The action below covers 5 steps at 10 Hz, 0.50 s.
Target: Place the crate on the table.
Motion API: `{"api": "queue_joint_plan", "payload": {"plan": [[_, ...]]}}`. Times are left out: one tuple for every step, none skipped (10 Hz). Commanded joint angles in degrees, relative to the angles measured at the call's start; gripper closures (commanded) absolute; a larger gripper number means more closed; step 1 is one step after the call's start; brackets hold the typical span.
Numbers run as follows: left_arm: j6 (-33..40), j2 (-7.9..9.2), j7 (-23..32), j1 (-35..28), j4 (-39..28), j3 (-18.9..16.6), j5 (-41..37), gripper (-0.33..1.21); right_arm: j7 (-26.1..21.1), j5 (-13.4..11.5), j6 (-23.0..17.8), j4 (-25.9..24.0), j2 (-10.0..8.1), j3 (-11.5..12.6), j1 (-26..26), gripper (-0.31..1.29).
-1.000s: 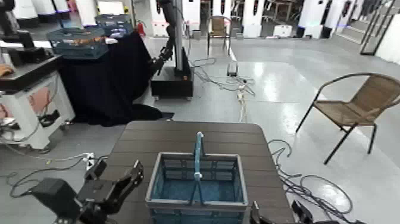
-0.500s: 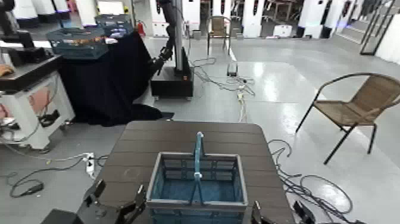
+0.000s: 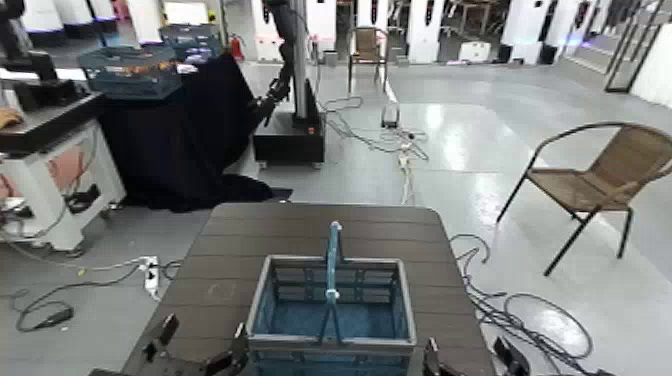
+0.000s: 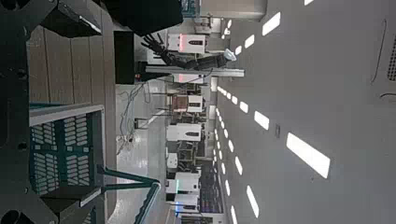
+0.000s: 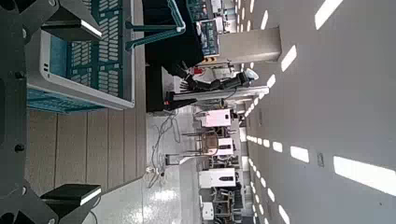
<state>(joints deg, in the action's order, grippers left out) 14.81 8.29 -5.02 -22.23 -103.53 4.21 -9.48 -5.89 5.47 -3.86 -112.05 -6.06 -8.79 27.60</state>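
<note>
- The left gripper [image 3: 198, 352] sat at the lower left of the head frame, its dark fingers [image 3: 163, 335] spread apart and holding nothing, just beside the crate's left wall.
- In the left wrist picture the same fingers [image 4: 77, 19] appeared as black pads set wide, with the crate's lattice side [image 4: 62, 154] showing between them and not clamped.
- The right gripper [image 3: 470, 362] peeked in at the bottom edge of the head frame, right of the crate; only the finger tips [image 3: 432, 352] showed there.
- In the right wrist picture its fingers [image 5: 73, 30] stood wide apart, one at the crate's side and the other over bare planks, gripping nothing.
- The crate [image 3: 331, 310] rested on the counter [image 3: 310, 235] at lower centre of the head frame, near the counter's front edge, its light-blue handle [image 3: 333, 262] upright across the middle and its grey rim level.
- The counter's dark slatted top stretched away from the crate toward the frame's centre, bare beyond it.
- A black-draped table [image 3: 175, 125] with teal crates [image 3: 130, 68] on top stood in the upper left.
- A wicker chair [image 3: 600, 175] stood on the floor at the right.
- Cables [image 3: 520, 310] trailed over the grey floor at lower right.
</note>
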Motion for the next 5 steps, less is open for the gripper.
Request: {"api": "queue_joint_plan", "payload": {"plan": [[0.13,0.06,0.10,-0.01,0.17,0.10,-0.01,0.11,0.00,-0.02,-0.01,0.08,-0.01,0.00,-0.09,0.15],[0.30,0.06,0.10,0.08,0.35,0.10,-0.01,0.11,0.00,-0.02,-0.01,0.16,-0.01,0.00,-0.09,0.15],[0.30,0.06,0.18,0.08,0.53,0.10,-0.10,0.11,0.00,-0.02,-0.01,0.25,-0.01,0.00,-0.09,0.15],[0.39,0.06,0.18,0.17,0.79,0.19,-0.19,0.11,0.00,-0.02,-0.01,0.25,-0.01,0.00,-0.09,0.15],[0.57,0.06,0.18,0.26,0.88,0.28,-0.28,0.11,0.00,-0.02,-0.01,0.25,-0.01,0.00,-0.18,0.15]]}}
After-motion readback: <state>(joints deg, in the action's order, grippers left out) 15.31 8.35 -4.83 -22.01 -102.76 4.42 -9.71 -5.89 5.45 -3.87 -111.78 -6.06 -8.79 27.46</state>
